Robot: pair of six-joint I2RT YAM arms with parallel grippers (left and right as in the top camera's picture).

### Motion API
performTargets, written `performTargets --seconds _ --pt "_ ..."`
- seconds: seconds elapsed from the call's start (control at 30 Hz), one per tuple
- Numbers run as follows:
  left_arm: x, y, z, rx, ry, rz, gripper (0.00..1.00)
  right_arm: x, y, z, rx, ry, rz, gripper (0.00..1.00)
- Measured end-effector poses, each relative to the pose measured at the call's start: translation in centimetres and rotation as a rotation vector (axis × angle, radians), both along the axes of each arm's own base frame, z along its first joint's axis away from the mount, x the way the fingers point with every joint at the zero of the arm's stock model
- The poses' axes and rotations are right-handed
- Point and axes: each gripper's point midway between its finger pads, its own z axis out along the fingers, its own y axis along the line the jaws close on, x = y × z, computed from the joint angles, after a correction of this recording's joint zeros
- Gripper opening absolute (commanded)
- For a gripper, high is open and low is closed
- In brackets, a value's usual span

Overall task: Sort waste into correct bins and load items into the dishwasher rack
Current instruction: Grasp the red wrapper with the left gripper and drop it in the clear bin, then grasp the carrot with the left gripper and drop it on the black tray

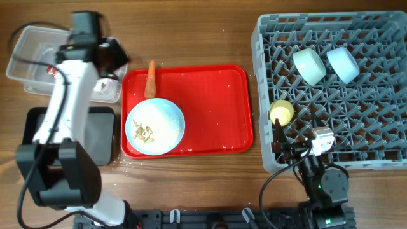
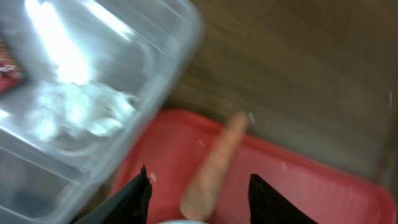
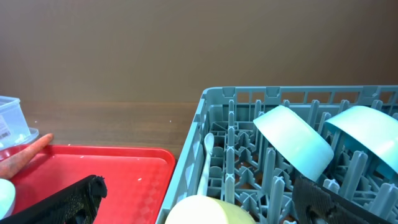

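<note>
Left gripper (image 2: pixel 198 198) fingers spread, empty, high up and left of the small orange carrot (image 2: pixel 214 171) on the flat red plastic tray (image 2: pixel 311 193) (crumpled white tissue (image 2: pixel 81 109) sits in the clear plastic tub (image 2: pixel 168 37)). Right gripper (image 3: pixel 199 205) also released, at the grey pegged rack (image 3: pixel 280 92). Only overhead shows beige crumbs (image 1: pixel 144 132) on the pale blue round plate (image 1: pixel 168 114).

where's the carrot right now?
Overhead: the carrot lies at the red tray's far-left corner, just beyond the plate, right of the clear tub.

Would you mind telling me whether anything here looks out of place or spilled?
The carrot lies across the red tray's back rim, tip poking past it. Crumbs sit on the plate.
</note>
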Motion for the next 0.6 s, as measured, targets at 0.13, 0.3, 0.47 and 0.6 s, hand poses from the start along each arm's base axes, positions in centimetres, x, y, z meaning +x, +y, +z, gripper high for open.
performTargets --seconds 0.13,0.3,0.47,0.6 --pt "-1.0 -6.8 -1.4 0.106 0.045 -0.238 0.58 0.0 0.0 0.0 0.0 0.0 0.0 1.0" --pt "-0.9 -7.1 -7.7 0.213 0.175 -0.282 0.58 0.0 0.0 0.0 0.0 0.0 0.0 1.0" --pt "-1.8 -5.8 -13.0 0.251 0.302 -0.281 0.31 0.0 0.0 0.0 0.0 0.0 0.0 1.0" --pt "-2.1 -5.3 -13.8 0.263 0.327 -0.282 0.15 0.0 0.0 0.0 0.0 0.0 0.0 1.0"
